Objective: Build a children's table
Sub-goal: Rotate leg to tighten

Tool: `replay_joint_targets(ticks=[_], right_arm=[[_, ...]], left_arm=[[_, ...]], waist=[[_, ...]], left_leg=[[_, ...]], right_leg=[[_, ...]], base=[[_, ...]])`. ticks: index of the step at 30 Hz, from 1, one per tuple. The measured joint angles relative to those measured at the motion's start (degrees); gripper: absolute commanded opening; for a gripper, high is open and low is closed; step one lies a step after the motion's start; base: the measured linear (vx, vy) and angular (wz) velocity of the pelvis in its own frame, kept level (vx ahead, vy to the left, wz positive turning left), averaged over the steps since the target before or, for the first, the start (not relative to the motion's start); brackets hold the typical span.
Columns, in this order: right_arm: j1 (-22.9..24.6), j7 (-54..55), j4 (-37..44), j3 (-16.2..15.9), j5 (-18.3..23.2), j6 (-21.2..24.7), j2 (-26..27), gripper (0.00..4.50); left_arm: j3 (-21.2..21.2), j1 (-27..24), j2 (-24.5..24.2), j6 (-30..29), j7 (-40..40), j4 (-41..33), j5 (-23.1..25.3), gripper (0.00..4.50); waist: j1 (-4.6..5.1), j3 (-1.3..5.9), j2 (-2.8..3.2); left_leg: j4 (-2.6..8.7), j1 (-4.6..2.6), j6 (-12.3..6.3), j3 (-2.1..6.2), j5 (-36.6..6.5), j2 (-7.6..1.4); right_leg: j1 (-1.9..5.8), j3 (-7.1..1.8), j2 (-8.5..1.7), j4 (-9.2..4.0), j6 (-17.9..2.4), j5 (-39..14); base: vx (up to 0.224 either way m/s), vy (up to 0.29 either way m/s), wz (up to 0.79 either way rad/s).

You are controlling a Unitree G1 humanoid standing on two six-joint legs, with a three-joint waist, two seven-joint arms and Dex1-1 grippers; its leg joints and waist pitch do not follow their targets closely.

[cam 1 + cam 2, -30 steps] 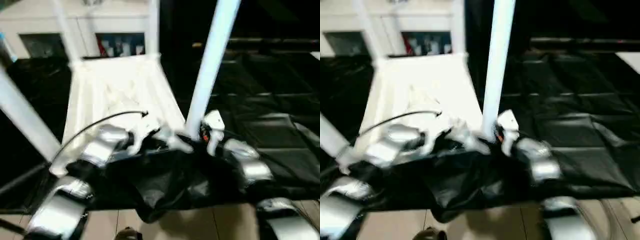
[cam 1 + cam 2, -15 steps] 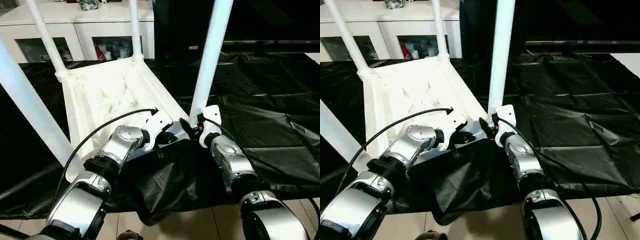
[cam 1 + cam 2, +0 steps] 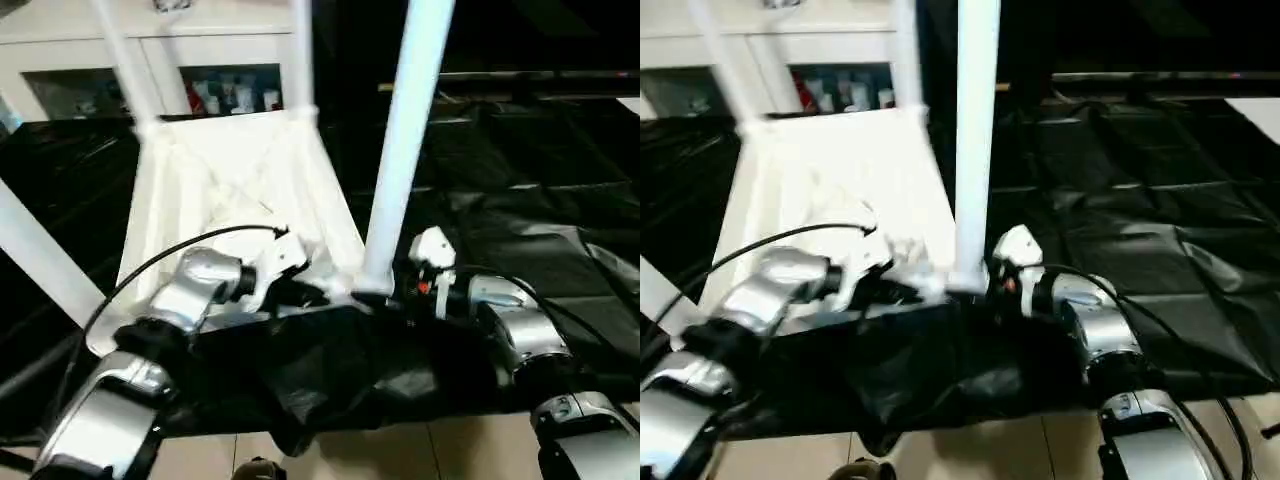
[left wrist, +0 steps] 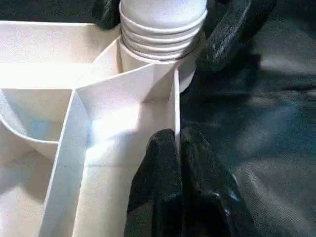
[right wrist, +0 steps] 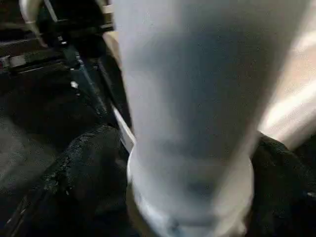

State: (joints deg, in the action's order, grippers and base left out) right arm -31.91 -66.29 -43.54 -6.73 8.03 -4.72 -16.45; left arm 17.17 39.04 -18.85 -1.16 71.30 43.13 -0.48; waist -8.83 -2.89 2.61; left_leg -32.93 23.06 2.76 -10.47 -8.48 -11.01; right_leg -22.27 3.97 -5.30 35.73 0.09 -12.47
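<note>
- Two hands work at the near corner of the children's table (image 3: 230, 180), which lies upside down on a black sheet (image 3: 520, 230).
- The left hand (image 4: 175, 148) is pinched tight on the thin rim wall of the table's underside, one black finger (image 4: 158, 173) on each side of it, close to the corner socket.
- The right hand (image 5: 187, 197) sits around the bottom of the near leg (image 3: 400, 150). Its two black fingers (image 5: 84, 168) stand wide apart, one on each side of the leg. Whether they press on the leg, I cannot tell.
- That near leg stands up straight from the corner socket, with ribbed rings (image 4: 160, 34) showing where it goes in.
- Three more white legs rise from the other corners: one at the near left (image 3: 45, 250) and two at the far side (image 3: 125, 65).
- White ribs cross the underside of the table inside the rim.
- A thin black cable (image 3: 170, 260) curves over the left arm.
- Behind the black sheet stands a white cabinet (image 3: 160, 45) with glass doors and small things inside.
- Pale floor tiles (image 3: 400, 455) show at the near edge, below the sheet.
</note>
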Motion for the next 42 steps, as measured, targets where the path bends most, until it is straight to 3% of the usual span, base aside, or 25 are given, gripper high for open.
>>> replay_joint_targets(ticks=[1,3,6,16,19,23,30,31,32,37,42], right_arm=[[-0.1,-0.8,0.0,-0.2,0.3,0.4,0.0,3.64],[-0.3,-1.3,0.0,-0.4,0.4,0.8,-0.2,3.63],[-0.3,-2.4,0.0,-0.4,0.4,1.4,-0.2,3.21],[-0.3,-1.7,0.0,-0.3,0.3,1.8,0.2,2.76],[-0.3,6.1,-0.9,0.8,-0.9,1.4,2.1,2.76],[-2.3,25.9,-5.1,5.1,-1.8,1.9,7.5,2.75],[-5.0,44.8,-8.4,8.6,-2.3,2.8,12.6,2.75],[-5.4,46.0,-8.9,8.9,-2.6,2.6,12.9,2.75],[-5.3,46.1,-9.0,8.9,-3.0,1.9,12.9,3.31],[-4.6,43.0,-9.1,9.4,-2.6,-0.5,12.7,3.65],[-3.2,32.2,-8.0,8.8,-1.7,-1.0,9.1,3.82]], left_arm=[[0.0,-0.2,-0.2,0.0,0.5,-0.3,0.0,0.0],[0.1,-0.3,-0.6,0.0,1.3,-0.7,0.0,0.0],[0.1,-0.6,-0.9,0.0,2.1,-1.0,0.0,0.0],[0.0,-1.0,-0.6,-0.1,1.9,-1.5,0.1,0.0],[-0.7,-0.2,0.8,-0.2,-3.0,0.3,0.9,0.0],[-2.0,2.9,5.9,-2.1,-14.6,5.2,2.8,0.0],[-2.9,6.1,11.7,-4.6,-25.3,9.6,4.3,0.0],[-3.0,6.2,12.3,-4.7,-26.0,9.9,4.6,0.0],[-3.1,6.3,12.5,-4.7,-26.1,9.9,4.6,0.0],[-3.4,6.3,12.6,-4.6,-25.7,9.9,4.6,0.0],[-3.5,6.1,11.8,-3.8,-22.7,9.6,4.6,0.0]], waist=[[-0.15,-0.01,-0.01],[-0.15,-0.03,-0.05],[-0.13,-0.05,-0.09],[-0.14,-0.05,-0.11],[0.33,-0.04,-0.13],[1.08,-0.06,-0.16],[1.63,-0.05,-0.16],[1.66,-0.04,-0.14],[1.66,-0.02,-0.1],[1.55,0.05,0.0],[0.94,0.06,0.05]], left_leg=[[-0.15,0.04,-0.14,-0.08,-0.1,0.0],[-0.34,0.08,-0.27,-0.16,-0.2,0.01],[-0.46,0.08,-0.33,-0.3,-0.2,0.01],[-0.47,0.03,-0.32,-0.35,-0.2,-0.03],[-0.49,-0.07,-0.31,-0.36,-0.2,-0.02],[-0.27,-0.36,-0.28,-0.41,-0.2,-0.01],[0.06,-0.73,-0.28,-0.5,-0.2,0.04],[0.07,-0.73,-0.28,-0.53,-0.2,0.04],[0.14,-0.72,-0.28,-0.54,-0.2,0.05],[0.31,-0.72,-0.28,-0.69,-0.2,0.07],[0.43,-0.73,-0.28,-0.72,-0.2,0.02]], right_leg=[[0.0,-0.04,-0.04,0.01,0.0,0.0],[0.01,-0.11,-0.08,0.02,0.0,0.0],[0.02,-0.18,-0.12,0.04,0.0,0.0],[0.02,-0.19,-0.13,0.1,0.0,0.0],[0.04,-0.23,-0.12,0.23,0.0,0.1],[0.11,-0.29,-0.13,0.16,0.0,0.1],[0.39,-0.33,-0.13,-0.18,0.2,0.0],[0.42,-0.34,-0.13,-0.3,0.2,0.0],[0.47,-0.34,-0.13,-0.44,0.2,0.0],[0.49,-0.36,-0.15,-0.66,0.0,0.4],[0.44,-0.31,-0.15,-0.65,0.0,0.4]], base=[[0.0,0.0,0.0],[0.0,0.0,0.0],[0.0,0.0,0.0],[0.0,0.0,0.0],[0.0,0.0,0.0],[0.0,0.0,0.0],[0.0,0.0,0.0],[0.0,0.0,0.0],[0.0,0.0,0.0],[0.0,0.0,0.0],[0.0,0.0,0.0]])
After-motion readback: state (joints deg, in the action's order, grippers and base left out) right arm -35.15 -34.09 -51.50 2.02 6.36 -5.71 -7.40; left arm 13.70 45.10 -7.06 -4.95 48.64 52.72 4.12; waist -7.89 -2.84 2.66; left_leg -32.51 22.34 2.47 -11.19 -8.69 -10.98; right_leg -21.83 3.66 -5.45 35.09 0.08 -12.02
